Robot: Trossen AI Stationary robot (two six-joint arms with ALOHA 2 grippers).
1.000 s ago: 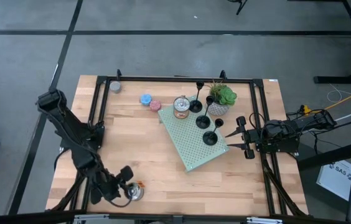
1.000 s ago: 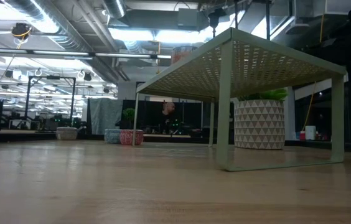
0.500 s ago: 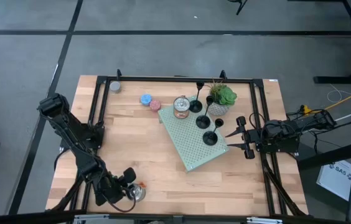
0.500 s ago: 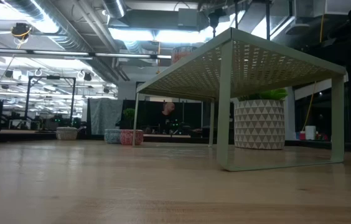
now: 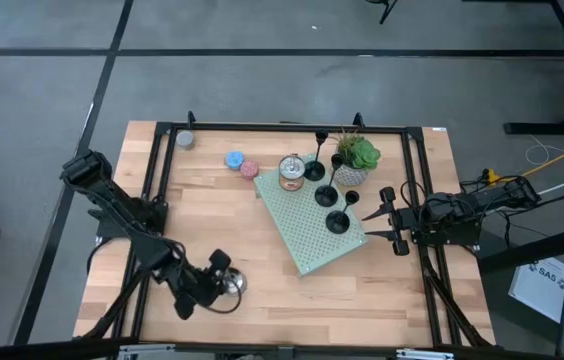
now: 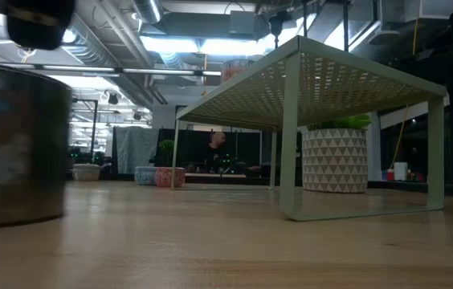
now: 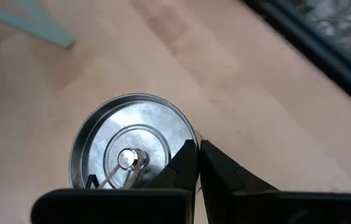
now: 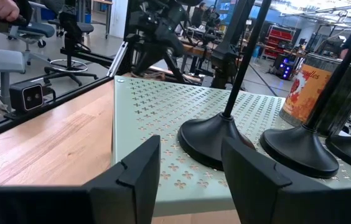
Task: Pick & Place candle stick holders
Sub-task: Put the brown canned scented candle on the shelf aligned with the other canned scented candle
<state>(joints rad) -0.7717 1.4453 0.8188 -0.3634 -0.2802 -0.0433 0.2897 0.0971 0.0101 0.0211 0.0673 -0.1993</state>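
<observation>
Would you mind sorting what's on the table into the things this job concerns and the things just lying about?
Job:
three candle stick holders on the green perforated shelf
right gripper, open beside them

Lying about:
silver tin, pinched by the left gripper
potted plant
orange can
blue candle
pink candle

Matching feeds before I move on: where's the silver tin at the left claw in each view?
High: silver tin bottom left, at left claw.
Low: tin far left, large.
Left wrist: tin centre.
Right wrist: absent.
Landmark: green perforated shelf, in all four.
</observation>
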